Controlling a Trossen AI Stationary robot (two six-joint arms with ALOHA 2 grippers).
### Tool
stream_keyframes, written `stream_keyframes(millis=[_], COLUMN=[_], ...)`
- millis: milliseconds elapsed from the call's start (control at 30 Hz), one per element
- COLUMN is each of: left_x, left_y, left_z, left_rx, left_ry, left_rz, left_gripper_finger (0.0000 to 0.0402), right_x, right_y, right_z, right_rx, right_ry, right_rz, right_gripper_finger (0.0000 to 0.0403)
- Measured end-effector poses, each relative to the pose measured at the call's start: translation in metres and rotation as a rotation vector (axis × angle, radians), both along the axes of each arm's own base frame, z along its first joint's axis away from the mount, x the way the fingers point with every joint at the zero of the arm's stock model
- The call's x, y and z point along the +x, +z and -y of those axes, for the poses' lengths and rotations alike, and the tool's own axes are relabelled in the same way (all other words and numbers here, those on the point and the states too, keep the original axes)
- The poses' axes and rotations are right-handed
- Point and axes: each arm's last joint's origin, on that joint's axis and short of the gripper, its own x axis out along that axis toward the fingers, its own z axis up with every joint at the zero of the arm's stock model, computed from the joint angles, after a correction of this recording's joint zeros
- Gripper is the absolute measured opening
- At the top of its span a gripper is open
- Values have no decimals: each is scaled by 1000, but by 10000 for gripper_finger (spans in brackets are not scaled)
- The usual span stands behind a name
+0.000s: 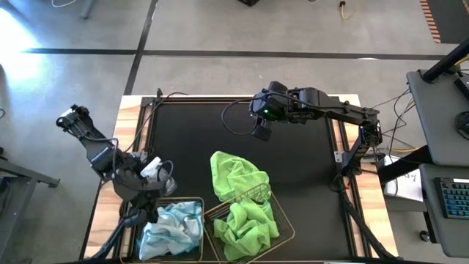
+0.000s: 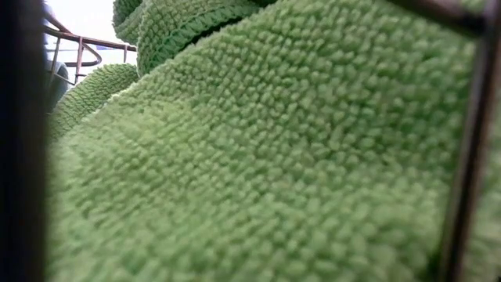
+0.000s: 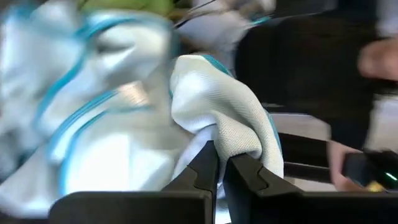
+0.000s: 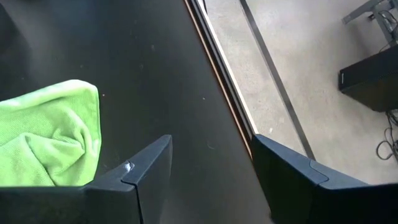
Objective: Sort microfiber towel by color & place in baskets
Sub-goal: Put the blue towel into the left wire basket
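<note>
Beside basket rim (image 1: 282, 213), green towel (image 1: 233, 174)

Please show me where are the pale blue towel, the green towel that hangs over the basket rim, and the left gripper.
pale blue towel (image 1: 172, 229): high view, its crumpled middle.
green towel (image 1: 236, 176): high view, part lying on the mat.
left gripper (image 3: 221, 171): left wrist view, between its fingertips.

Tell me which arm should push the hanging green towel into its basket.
Right, probably. The right hand is open and free above the mat, while the left hand is shut on a blue towel. The green towel overhangs the basket.
</note>
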Motion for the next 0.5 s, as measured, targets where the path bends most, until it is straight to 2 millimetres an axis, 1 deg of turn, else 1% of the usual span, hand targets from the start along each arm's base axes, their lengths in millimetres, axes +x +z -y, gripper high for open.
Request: stream_keyframes(millis=[100, 233, 400, 500], left_x=[-4, -4, 3, 9], left_y=[-8, -14, -21, -28], left_z=[1, 1, 4, 10], left_rx=[53, 113, 191, 206], left_ry=[31, 55, 131, 141], left_rz=[-88, -114, -91, -133], left_gripper_finger=[0, 0, 0, 0], right_x=[0, 0, 0, 0], right_y=[0, -1, -1, -1], right_z=[0, 0, 0, 0], right_rx=[0, 1, 10, 14], right_ry=[0, 0, -15, -19], right_rz=[-1, -3, 2, 5], right_gripper_finger=[215, 215, 215, 215])
